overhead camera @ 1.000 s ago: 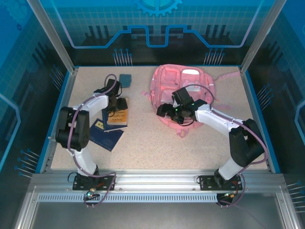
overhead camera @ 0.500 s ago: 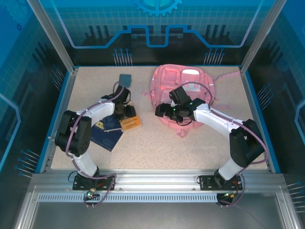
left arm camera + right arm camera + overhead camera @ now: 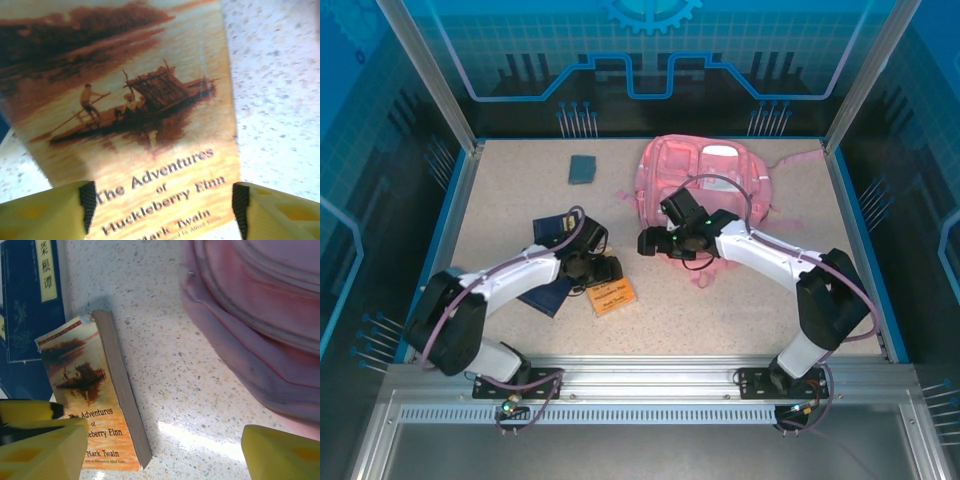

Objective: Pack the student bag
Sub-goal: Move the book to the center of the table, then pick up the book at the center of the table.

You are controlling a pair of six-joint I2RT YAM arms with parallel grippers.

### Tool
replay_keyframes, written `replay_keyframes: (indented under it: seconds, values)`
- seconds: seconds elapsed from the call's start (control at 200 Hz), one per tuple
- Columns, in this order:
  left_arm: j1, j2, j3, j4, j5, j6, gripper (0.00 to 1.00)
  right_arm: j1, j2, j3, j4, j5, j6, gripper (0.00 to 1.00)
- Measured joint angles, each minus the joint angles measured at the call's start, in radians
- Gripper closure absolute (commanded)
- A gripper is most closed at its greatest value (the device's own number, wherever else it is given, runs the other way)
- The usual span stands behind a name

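Wrist views resolve book (image 3: 150, 100) title; left fingers (image 3: 45, 212) and right fingers (image 3: 42, 455) stand apart.

Speckled table (image 3: 720, 310), pink student bag (image 3: 705, 175), orange paperback (image 3: 613, 297), blue books (image 3: 552, 230), teal case (image 3: 583, 169)

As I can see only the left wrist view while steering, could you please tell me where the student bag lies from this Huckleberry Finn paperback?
Observer: The student bag lies at the far right of the table, beyond and to the right of the paperback.
Operator: Thank you. Is anything between the two?
Observer: The right gripper is beside the bag's near left edge, its jaws open with nothing in them.
Operator: Are there other books close by?
Observer: Yes, a dark blue book with a Chinese title strip lies just left of the paperback.
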Motion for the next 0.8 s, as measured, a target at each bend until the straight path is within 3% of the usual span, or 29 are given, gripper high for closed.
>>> replay_keyframes:
  seconds: [0.17, 0.365, 0.53, 0.8]
  values:
    - [0.088, -0.146, -0.06, 0.022, 0.024, -0.045, 0.2, 0.056, 0.164, 0.16, -0.018, -0.008, -0.065, 0.31]
    - [0.233, -0.174, -0.2, 0.094, 0.109, -0.098, 0.21, 0.103, 0.341, 0.304, -0.05, -0.009, -0.092, 0.46]
    - [0.256, -0.147, -0.225, 0.149, 0.185, -0.101, 0.22, 0.111, 0.425, 0.36, -0.1, -0.012, -0.086, 0.51]
    - [0.26, -0.068, -0.226, 0.211, 0.219, -0.096, 0.23, 0.126, 0.473, 0.374, -0.131, -0.04, -0.08, 0.56]
